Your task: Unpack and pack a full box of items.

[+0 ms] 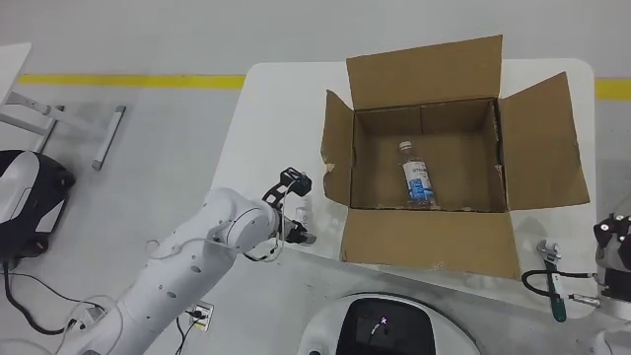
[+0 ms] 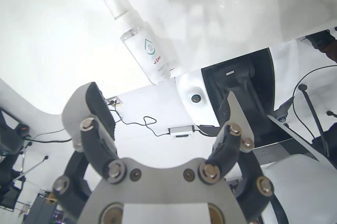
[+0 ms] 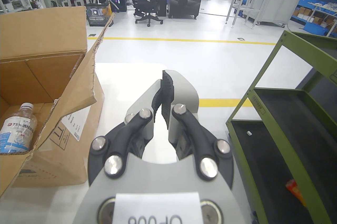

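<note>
A: Bottle?
B: Clear plastic bottle (image 1: 418,176) lies flat on the corrugated box (image 1: 426,243) floor, cap toward the far wall. Light, smooth, round; likely to roll. Best held mid-body, across the label.
A: Outside the box?
B: Slim white spray bottle (image 2: 142,46) lying off its left side, where the left gripper (image 2: 160,92) hangs, fingers spread wide, empty. Off the box's right flap, right gripper (image 3: 164,83): pads pressed together, holding nothing.

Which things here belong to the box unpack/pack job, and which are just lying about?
Job:
cardboard box
bottle inside it
spray bottle lying outside it

Lying about:
green cart
office chair
</note>
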